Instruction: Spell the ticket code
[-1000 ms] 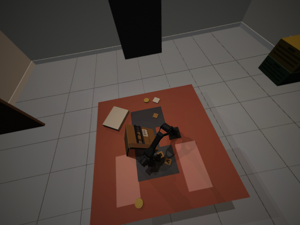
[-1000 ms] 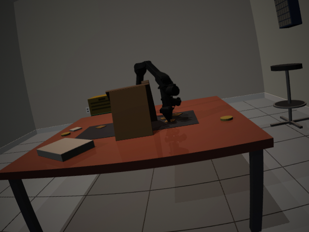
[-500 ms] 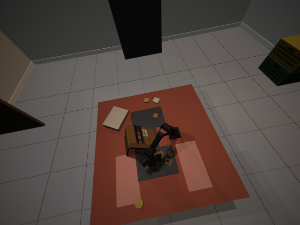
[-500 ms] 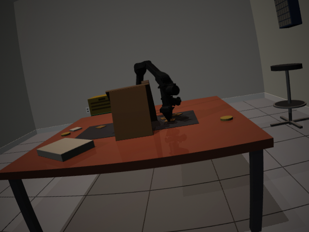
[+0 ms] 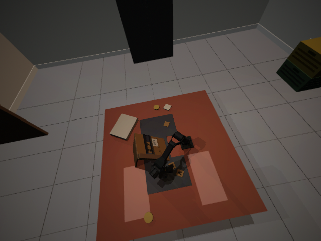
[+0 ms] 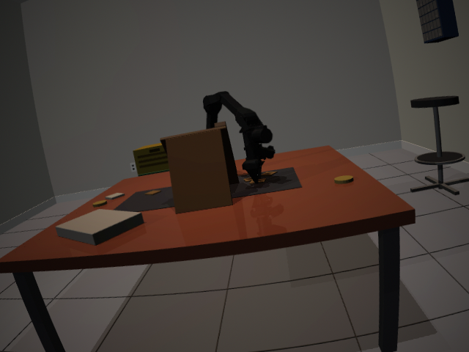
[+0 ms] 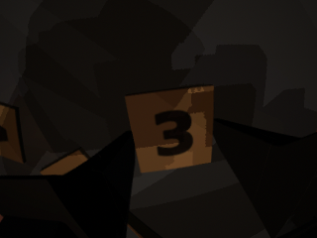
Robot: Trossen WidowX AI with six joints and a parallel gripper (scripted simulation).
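Arm: right of centre in the exterior view, arched up, then bent down; slanting toward lower left in the top view
Gripper: pointing down, closed on a tile
Fingers: lower left and lower right of the wrist view

Ticket code too small to read; leftmost tile cut off by the wrist view's edge
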